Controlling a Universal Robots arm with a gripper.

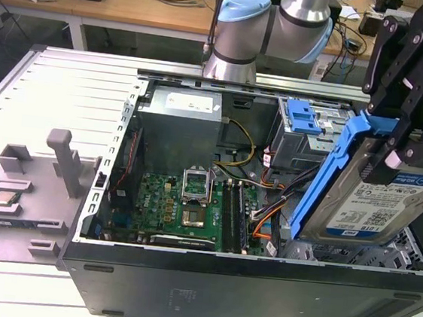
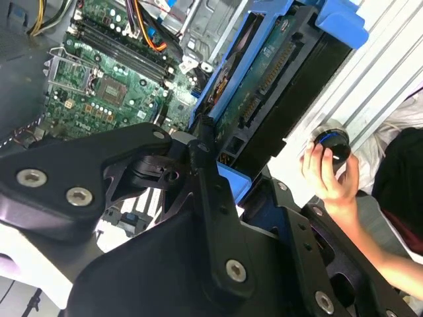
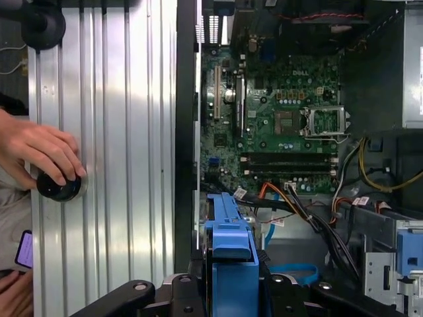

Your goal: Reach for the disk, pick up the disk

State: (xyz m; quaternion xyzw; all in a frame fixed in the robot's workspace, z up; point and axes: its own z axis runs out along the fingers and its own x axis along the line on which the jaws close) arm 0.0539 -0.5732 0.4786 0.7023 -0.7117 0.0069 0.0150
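The gripper (image 1: 395, 140) jaws clench the disk (image 1: 373, 206), holding it tilted above the open computer case (image 1: 244, 283), at 3 o'clock from the motherboard (image 1: 183, 208).

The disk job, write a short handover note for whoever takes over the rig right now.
Tool: shut on the disk, gripping its upper end.
Disk: tilted, lifted above the right end of the open computer case in the exterior view, blue bracket on it.
Done: reach and grasp; the disk is up out of its bay.
Left: nothing of the pickup, as far as the views show.
Note: a person's hand rests on a black knob on the table beside the case.
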